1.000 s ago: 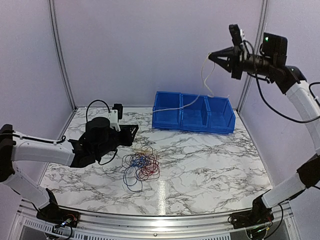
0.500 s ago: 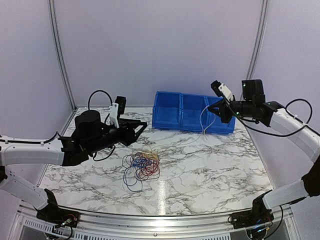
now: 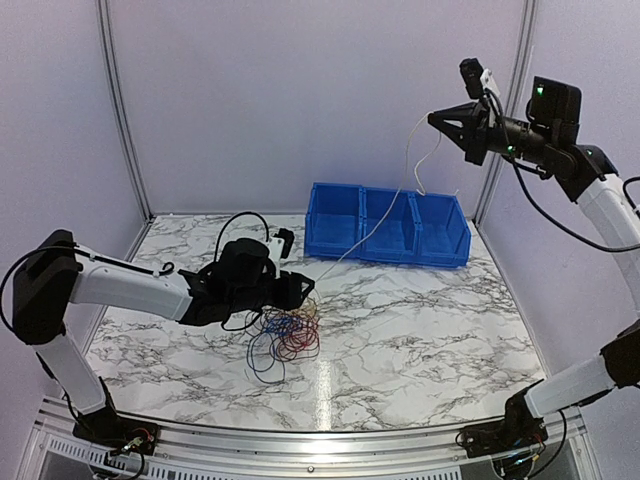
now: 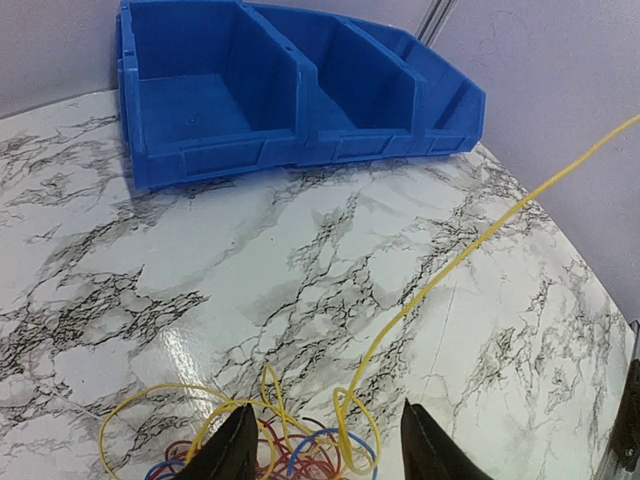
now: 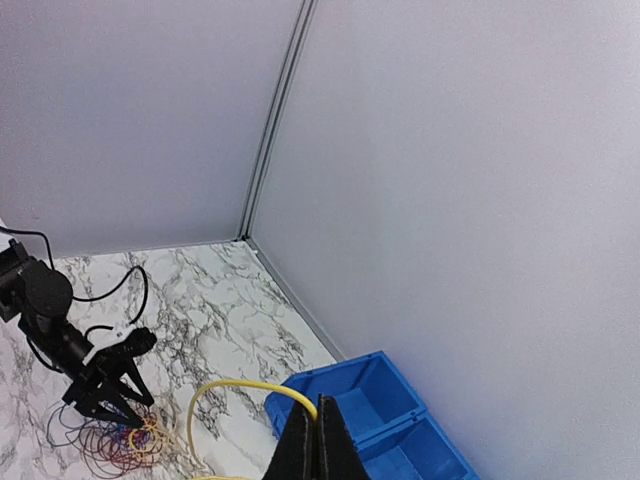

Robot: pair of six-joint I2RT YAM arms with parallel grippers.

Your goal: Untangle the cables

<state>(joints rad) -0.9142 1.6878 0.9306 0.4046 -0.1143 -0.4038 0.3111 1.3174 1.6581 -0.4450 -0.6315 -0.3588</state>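
The cables (image 3: 285, 335) lie in a tangle of yellow, red, blue and dark loops on the marble table. My left gripper (image 3: 300, 292) hovers low over the tangle's far edge, jaws open and straddling the yellow loops (image 4: 355, 430) without pinching them; its fingertips (image 4: 232, 450) show dark at the bottom of the left wrist view. A yellow cable (image 4: 450, 265) runs taut from the tangle up to the right. My right gripper (image 3: 437, 118) is raised high above the bins, shut on that yellow cable (image 5: 240, 385) near its end, and a short tail hangs below it.
A row of blue bins (image 3: 388, 222) stands at the back of the table (image 3: 420, 330), under the stretched cable. Pale walls with metal posts close in the back and both sides. The right wrist view looks down on the left arm (image 5: 60, 330).
The right gripper dipped toward the bins, then rose again, drawing the yellow cable taut. The left gripper moved right and down to the tangle and opened wider.
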